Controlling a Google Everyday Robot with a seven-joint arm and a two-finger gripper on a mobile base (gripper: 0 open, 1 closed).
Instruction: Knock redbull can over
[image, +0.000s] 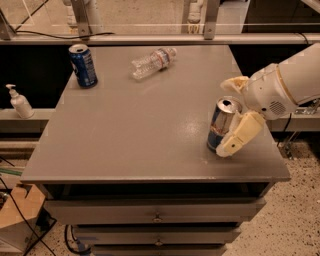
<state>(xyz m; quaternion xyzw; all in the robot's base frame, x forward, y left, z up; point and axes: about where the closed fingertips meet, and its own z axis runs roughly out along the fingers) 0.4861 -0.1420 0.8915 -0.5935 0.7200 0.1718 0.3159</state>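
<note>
the redbull can (221, 126) is seen upright at the near right of the table (140, 135), flanked by the wide-spread gripper (224, 118), whose near finger is in front of it.

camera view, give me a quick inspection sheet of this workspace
surface: grey table, drawers below
job's things: redbull can upright near the right front edge
clutter: dark blue can upright far left; clear bottle lying on its side
grippers: gripper open, fingers either side of the redbull can
cables: black cable along the far rail
surroundings: pump bottle on the left ledge; speckled floor
</note>
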